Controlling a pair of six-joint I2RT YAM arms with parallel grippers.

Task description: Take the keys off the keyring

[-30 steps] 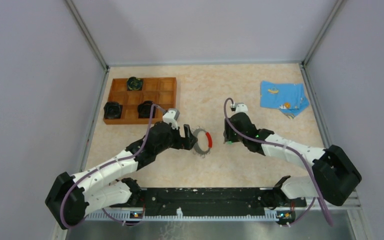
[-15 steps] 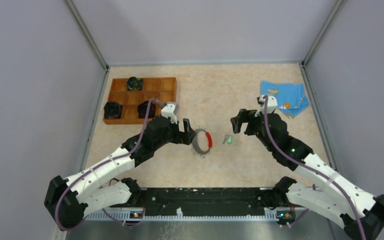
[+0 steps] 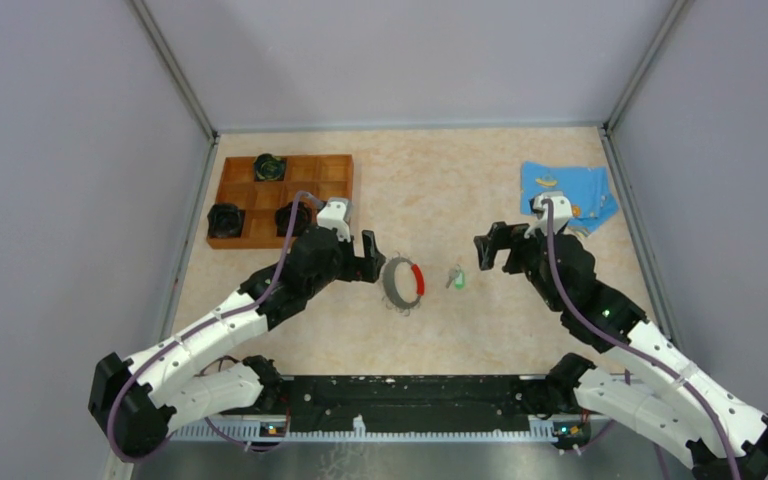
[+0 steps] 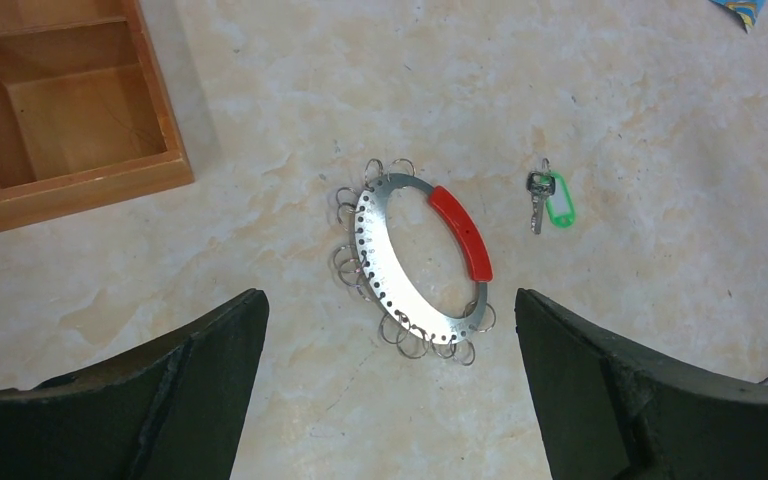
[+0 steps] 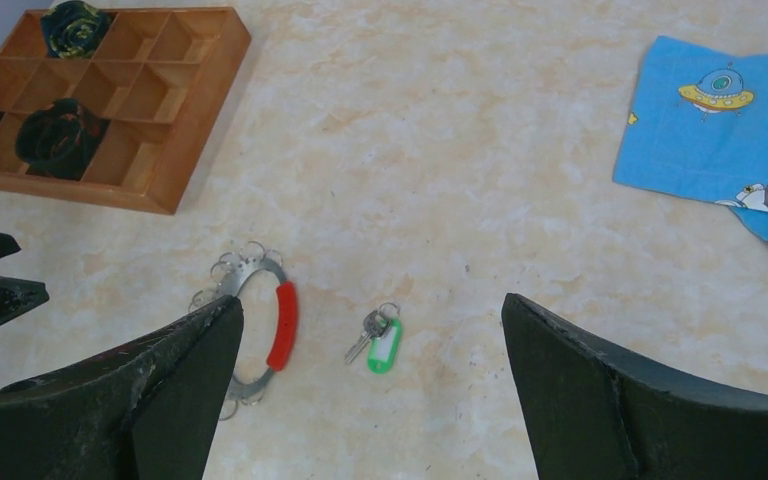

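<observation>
The keyring (image 3: 404,283), a thin grey metal ring with a red section and several small split rings, lies flat on the table. It also shows in the left wrist view (image 4: 381,272) and the right wrist view (image 5: 281,325). The keys (image 3: 455,279), silvery with a green tag, lie loose on the table just right of the keyring (image 4: 548,198) (image 5: 380,340), apart from it. My left gripper (image 3: 371,258) (image 4: 388,300) stands open just left of the ring, holding nothing. My right gripper (image 3: 485,252) (image 5: 372,300) is open and empty, a little right of the keys.
A wooden compartment tray (image 3: 260,243) (image 5: 90,190) sits at the back left with three black pucks (image 3: 269,167) in it. A blue printed cloth (image 3: 567,192) (image 5: 720,120) lies at the back right. Walls close off the table's sides and back.
My right gripper opened, left the keys on the table beside the ring and drew back to the right. My left gripper backed slightly away from the ring.
</observation>
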